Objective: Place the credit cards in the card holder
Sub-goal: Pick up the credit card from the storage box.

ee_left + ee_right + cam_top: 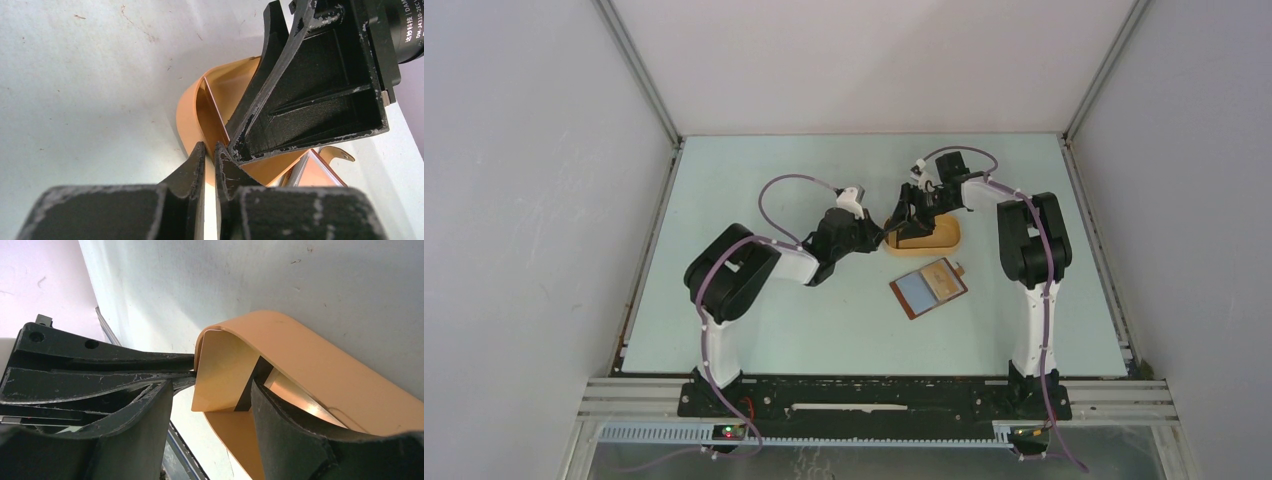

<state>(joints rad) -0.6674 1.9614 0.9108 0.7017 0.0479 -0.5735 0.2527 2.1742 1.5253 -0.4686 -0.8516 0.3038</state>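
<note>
Left gripper [210, 147] is nipping at the rim of the far tray [325, 355], whether clamped I cannot tell; right gripper [212, 385] is straddling the card standing in it, fingers apart. Pulling could be bending it or dropping it short of the nearer wallet [929, 288].

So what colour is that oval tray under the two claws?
The tray is orange-yellow; the right wrist view shows it best.

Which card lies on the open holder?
The pale blue card lying flat on the open card holder; the other card stands on edge in the orange tray.
</note>
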